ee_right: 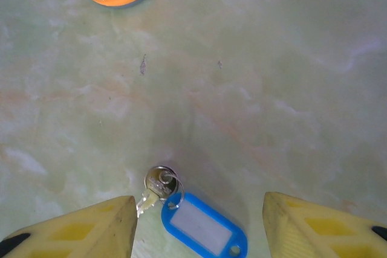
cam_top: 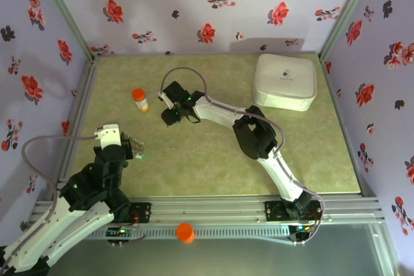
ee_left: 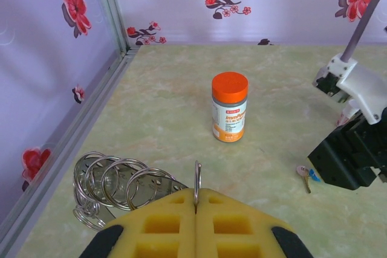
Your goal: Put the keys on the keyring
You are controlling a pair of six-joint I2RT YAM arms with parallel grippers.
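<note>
My left gripper (ee_left: 196, 193) is shut on a thin metal keyring (ee_left: 197, 178), which stands edge-on between the yellow pads. A bunch of silver rings (ee_left: 115, 182) hangs to its left. From above, that gripper (cam_top: 132, 143) sits at the mat's near left. A silver key (ee_right: 158, 184) on a small ring with a blue tag (ee_right: 202, 225) lies flat on the mat. My right gripper (ee_right: 198, 200) hovers open just over it, one finger on each side and neither touching. The same key (ee_left: 304, 175) lies beside the right gripper's black body (ee_left: 347, 152).
An orange-capped pill bottle (cam_top: 140, 100) stands upright just left of the right gripper (cam_top: 171, 117). A white rounded-square box (cam_top: 285, 81) sits at the back right. Flowered walls and metal rails close in the mat. An orange cap (cam_top: 185, 232) lies on the front rail.
</note>
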